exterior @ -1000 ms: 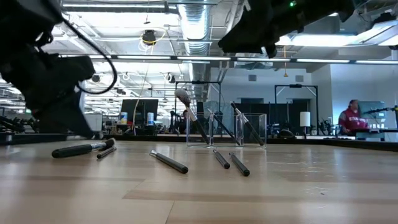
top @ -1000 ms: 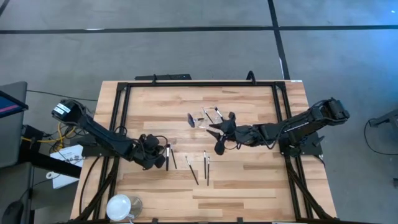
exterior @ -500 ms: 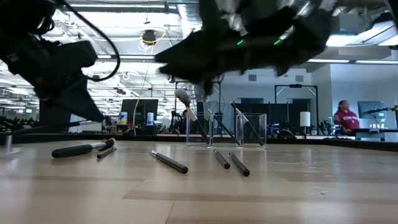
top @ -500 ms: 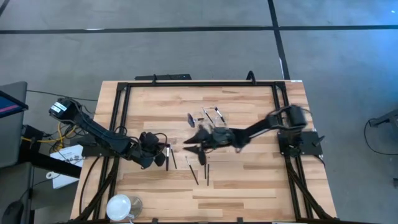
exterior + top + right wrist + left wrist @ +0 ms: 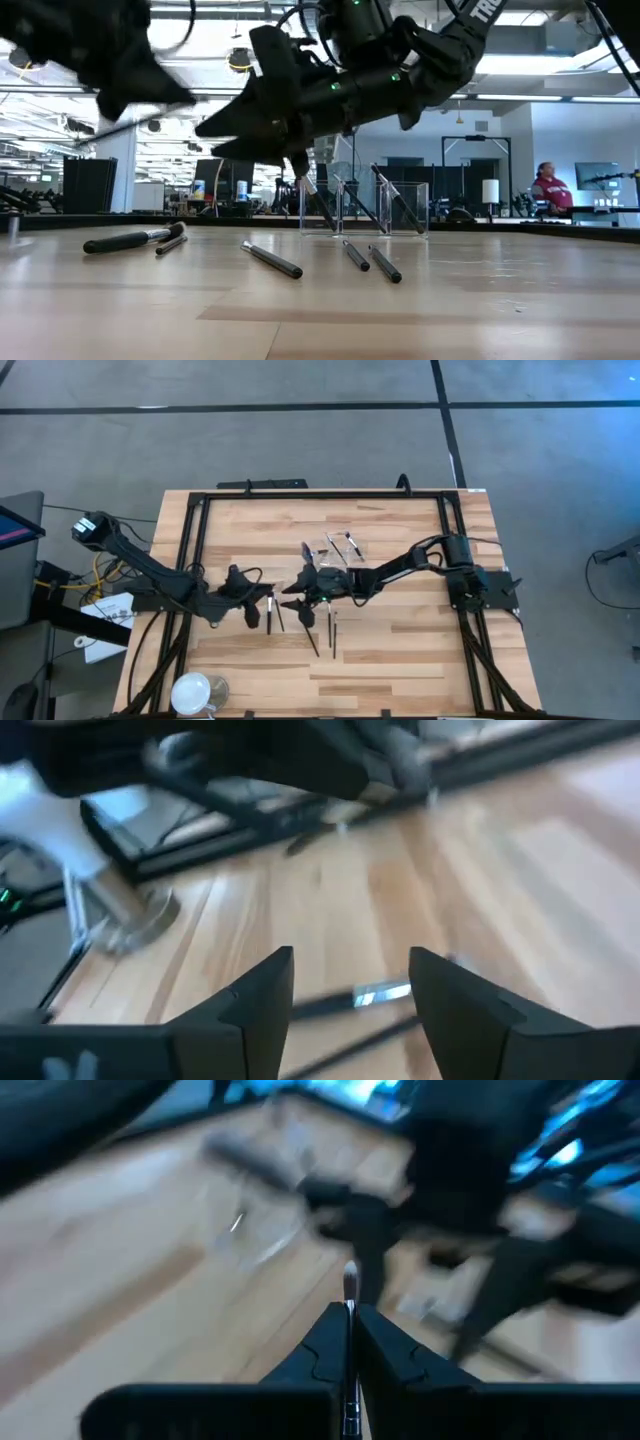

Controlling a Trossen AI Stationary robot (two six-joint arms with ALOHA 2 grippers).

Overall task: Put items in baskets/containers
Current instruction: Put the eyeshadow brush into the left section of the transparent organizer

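L gripper (image 5: 349, 1342) pinches brush (image 5: 350, 1285), tip blurred; R gripper (image 5: 350, 982) spread wide

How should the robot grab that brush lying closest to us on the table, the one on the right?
Probably by the middle of its handle, coming straight down from above. The brush lies flat on the wooden table, a slim stick, so fingers closing across its narrow width should hold it. The right gripper hovers open nearby.

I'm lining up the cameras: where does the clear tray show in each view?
High view: clear tray mid-table, just beyond the right hand.
Low view: tray centre, behind the loose brushes.
Left wrist: blurred, cannot tell.
Right wrist: not visible.
Shared landmark: those brushes.
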